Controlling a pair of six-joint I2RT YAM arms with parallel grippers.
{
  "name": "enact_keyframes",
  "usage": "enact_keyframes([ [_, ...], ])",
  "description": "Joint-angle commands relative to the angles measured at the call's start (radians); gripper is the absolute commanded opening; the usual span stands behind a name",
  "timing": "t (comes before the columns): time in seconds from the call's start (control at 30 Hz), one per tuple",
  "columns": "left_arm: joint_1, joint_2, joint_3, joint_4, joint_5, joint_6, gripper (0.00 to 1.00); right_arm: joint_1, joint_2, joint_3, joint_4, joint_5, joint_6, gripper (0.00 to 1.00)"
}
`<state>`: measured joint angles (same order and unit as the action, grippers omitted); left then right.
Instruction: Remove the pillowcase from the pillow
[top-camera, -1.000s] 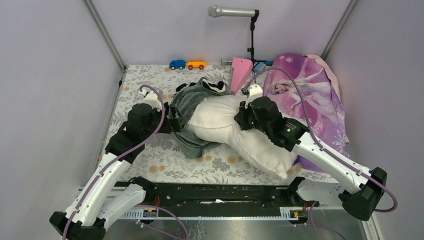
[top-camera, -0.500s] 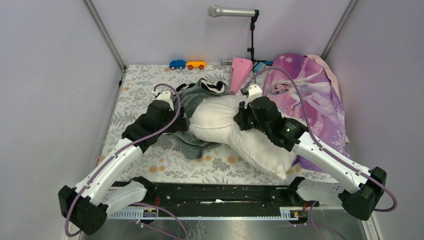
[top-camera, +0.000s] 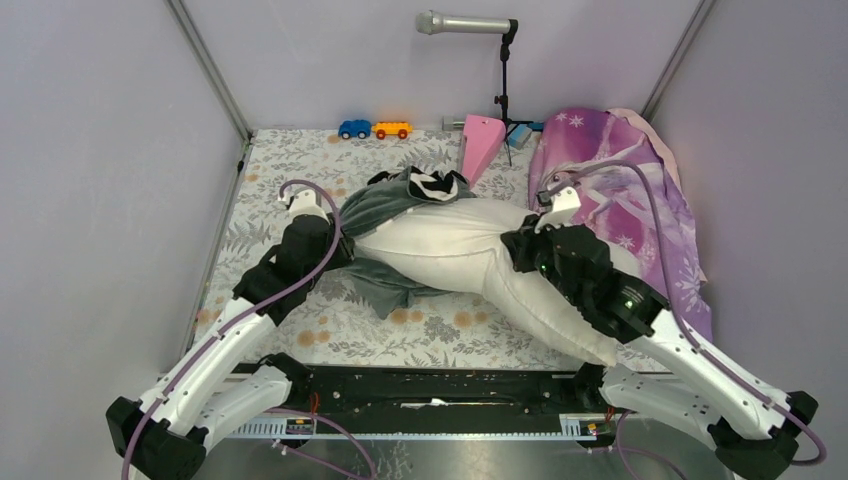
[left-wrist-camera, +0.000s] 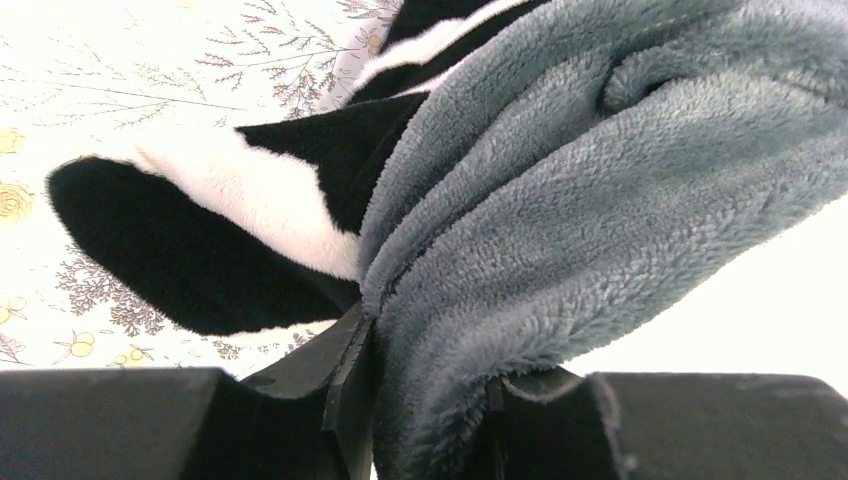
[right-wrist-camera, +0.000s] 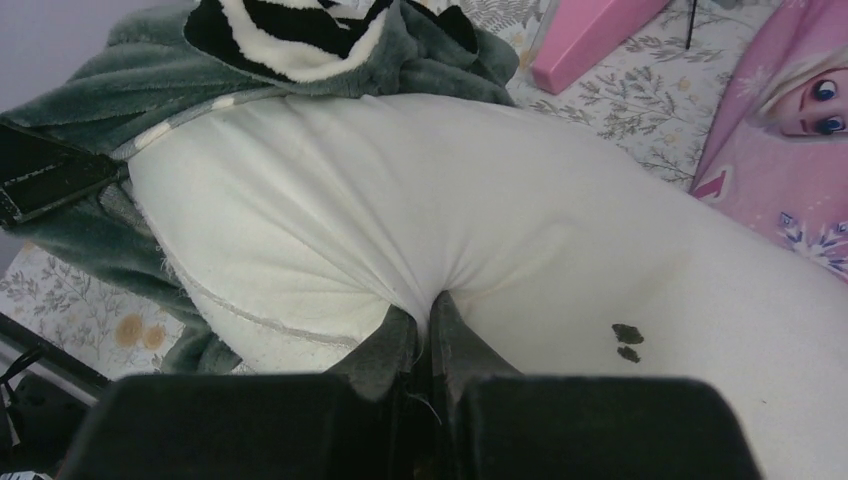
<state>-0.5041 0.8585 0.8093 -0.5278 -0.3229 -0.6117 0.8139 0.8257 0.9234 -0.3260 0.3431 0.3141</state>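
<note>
The white pillow (top-camera: 470, 260) lies slantwise across the floral mat, most of it bare. The grey-green plush pillowcase (top-camera: 375, 205) with a black-and-white patch is bunched round the pillow's left end. My left gripper (top-camera: 338, 245) is shut on a thick fold of the pillowcase (left-wrist-camera: 520, 220), fleece filling the space between its jaws (left-wrist-camera: 425, 400). My right gripper (top-camera: 520, 245) is shut on a pinch of the pillow (right-wrist-camera: 500, 220) cloth, which puckers into its closed fingers (right-wrist-camera: 432, 335). The pillowcase (right-wrist-camera: 150, 90) still wraps the pillow's far end in the right wrist view.
Purple-pink princess-print fabric (top-camera: 640, 190) lies at the right. A pink wedge (top-camera: 480, 145) and a microphone stand (top-camera: 500, 70) are at the back, with two toy cars (top-camera: 375, 129) by the rear wall. The left arm's link (right-wrist-camera: 45, 180) shows beside the pillowcase.
My left gripper moved in and shut on the pillowcase fold. My right gripper pulled the pillow rightward, baring more white cloth; the pillowcase slid toward the pillow's left end.
</note>
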Motion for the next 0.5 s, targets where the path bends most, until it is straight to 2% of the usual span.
enact_keyframes([
  [0.0, 0.062, -0.002, 0.008, -0.112, -0.280, 0.014, 0.26, -0.037, -0.148, 0.030, 0.120, 0.381, -0.031, 0.00],
  [0.07, 0.062, -0.008, 0.006, -0.092, -0.246, 0.024, 0.24, -0.037, -0.134, 0.036, 0.121, 0.279, -0.052, 0.00],
  [0.13, 0.062, -0.035, -0.017, -0.022, -0.144, 0.056, 0.20, -0.037, -0.096, 0.051, 0.119, 0.117, -0.069, 0.02],
  [0.2, 0.063, -0.064, -0.050, 0.058, -0.016, 0.071, 0.18, -0.036, -0.051, 0.066, 0.120, -0.072, -0.090, 0.21],
  [0.27, 0.062, -0.071, -0.086, 0.129, 0.088, 0.073, 0.18, -0.036, -0.001, 0.085, 0.123, -0.251, -0.111, 0.50],
  [0.33, 0.062, -0.046, -0.091, 0.135, 0.140, 0.072, 0.17, -0.037, 0.055, 0.117, 0.113, -0.365, -0.117, 0.71],
  [0.47, 0.062, 0.034, -0.090, 0.115, 0.182, 0.048, 0.13, -0.036, 0.189, 0.222, 0.049, -0.477, -0.128, 0.85],
])
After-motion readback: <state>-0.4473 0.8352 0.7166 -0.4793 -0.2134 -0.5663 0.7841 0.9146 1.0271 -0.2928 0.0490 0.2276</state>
